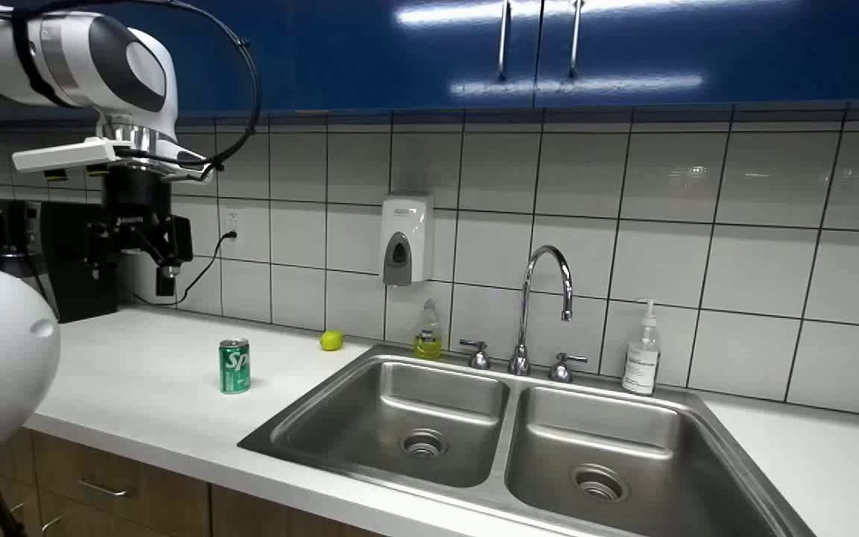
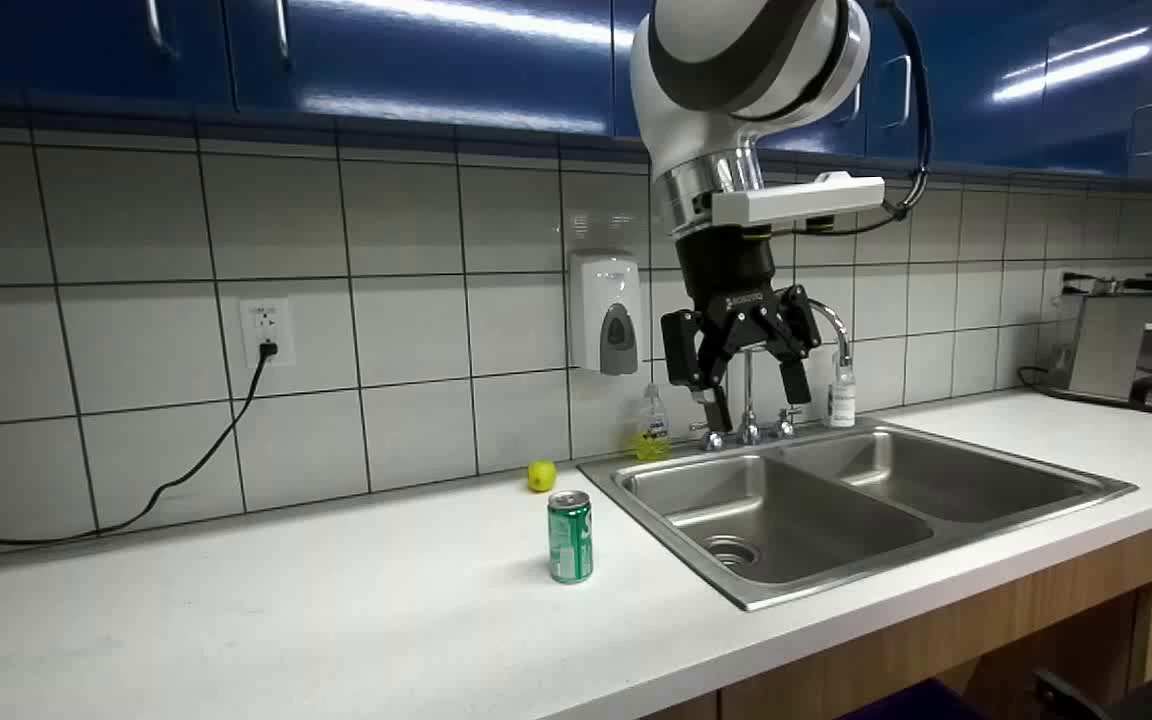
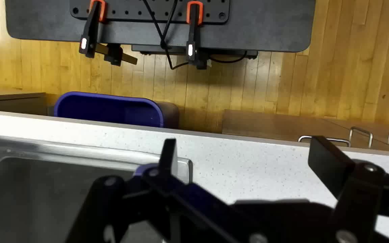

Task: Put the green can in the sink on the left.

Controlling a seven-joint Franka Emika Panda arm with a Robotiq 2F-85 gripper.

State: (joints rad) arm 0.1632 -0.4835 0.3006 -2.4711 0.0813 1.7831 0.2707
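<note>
Plainly, some counter [image 2: 638, 562] between green can [image 2: 570, 537] and sink edge [image 2: 671, 532].

Glare is streaking the cabinets [image 1: 370, 63] in both exterior views. Tiles [image 1: 586, 121] just beneath are lying in shade. The wrist view is blurring the dark jaws.

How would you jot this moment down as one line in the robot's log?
gripper open, holding nothing | green can upright on counter | left sink basin without the can yet
</note>
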